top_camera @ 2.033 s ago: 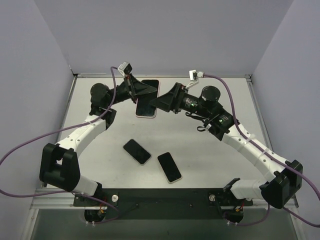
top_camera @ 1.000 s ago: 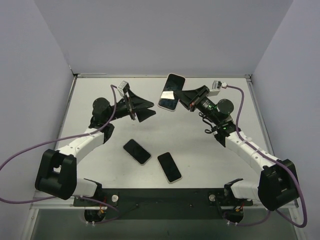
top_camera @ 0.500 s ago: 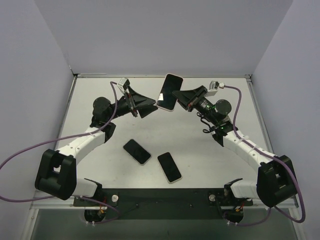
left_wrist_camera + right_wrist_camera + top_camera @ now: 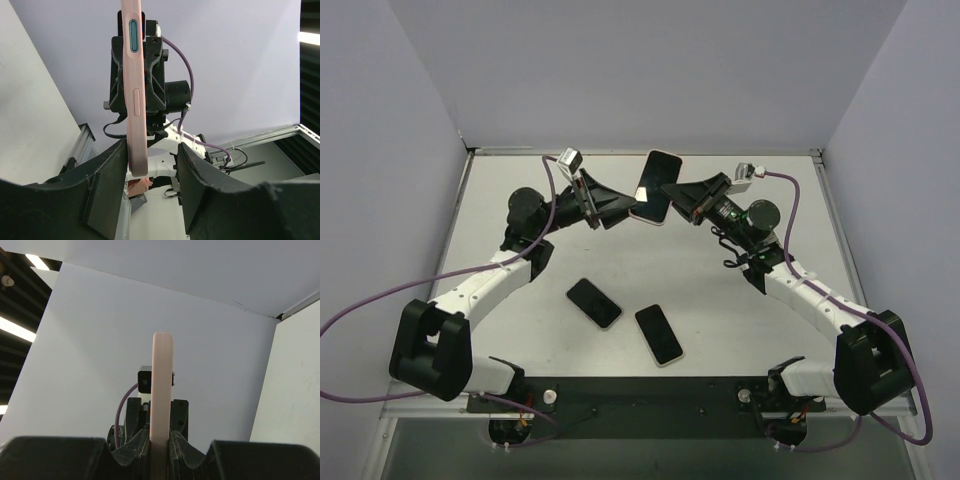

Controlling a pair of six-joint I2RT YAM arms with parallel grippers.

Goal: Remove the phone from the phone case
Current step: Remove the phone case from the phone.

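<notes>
The cased phone stands on end in the right pincer.

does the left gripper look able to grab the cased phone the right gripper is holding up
Probably yes: the left gripper has its open fingers either side of the pink-cased phone, with nothing between them; the right gripper pinches the other end.

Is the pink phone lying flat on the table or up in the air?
Up in the air: the right gripper pinches the pink phone on its edge, off the table.
</notes>
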